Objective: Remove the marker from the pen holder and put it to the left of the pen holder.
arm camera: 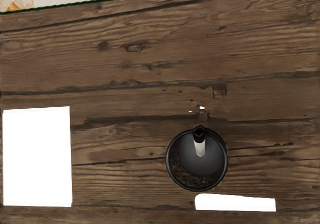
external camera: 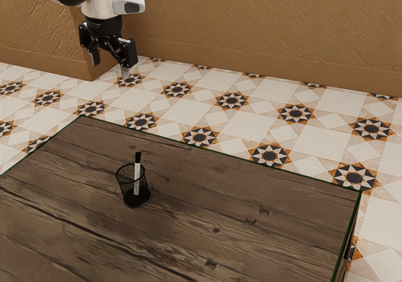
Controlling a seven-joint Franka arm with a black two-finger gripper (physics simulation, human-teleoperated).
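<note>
High at the exterior view's upper left, my gripper [external camera: 110, 65] hangs open, its two fingers well apart with nothing between them. Well below it, toward the viewer, a black mesh pen holder [external camera: 136, 198] stands upright on the wooden table. Inside leans a white marker [external camera: 137, 172], its black-capped end sticking out above the rim. From above, the wrist view has the round pen holder [arm camera: 224, 159] right of the picture's middle, with the marker [arm camera: 200, 148] against one side of its rim. A gap separates the gripper from both.
The dark wooden table [external camera: 213, 213] has bare planks around the holder, and its far edge borders a tiled floor [external camera: 264, 122]. A brown textured wall [external camera: 264, 24] rises behind. Two plain white shapes, one large [arm camera: 36, 156] and one narrow [arm camera: 235, 203], appear in the wrist view; what they are is unclear.
</note>
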